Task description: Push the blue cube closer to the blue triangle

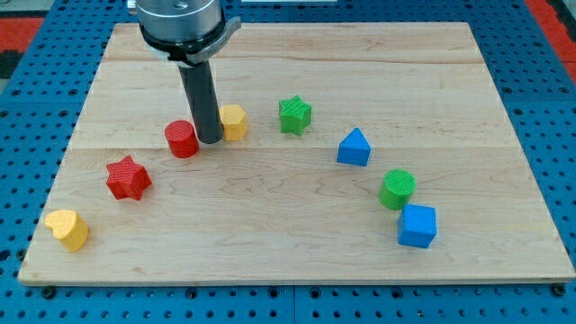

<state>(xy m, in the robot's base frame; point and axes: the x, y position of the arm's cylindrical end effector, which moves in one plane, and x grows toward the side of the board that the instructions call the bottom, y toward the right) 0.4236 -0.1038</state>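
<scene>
pale wooden board (297, 243) on a blue pegboard bench, planks running across the view. no pincer on this arm, so nothing to report as apart or together: only a dark rod.

my tip (211, 141) sits down between the red cylinder (182, 139) on its left and the yellow block (234, 121) on its right, right against both as far as can be told. that is well apart from the work.

blue cube (418, 225) lies near the view's bottom right, close to the board's lower edge. green cylinder (397, 189) stands just above it, touching or nearly so, and directly on the line toward the blue triangle (354, 148), which sits up and to the left of it.

judgement: a straight shove from below would carry the green cylinder along, so the cube likely wants nudging leftward first, then upward. little room below the cube for getting behind it; the board's middle is open for travel.

green star (295, 115) sits near the top centre; red star (128, 177) and yellow heart-like block (68, 229) lie far left, out of the way.
</scene>
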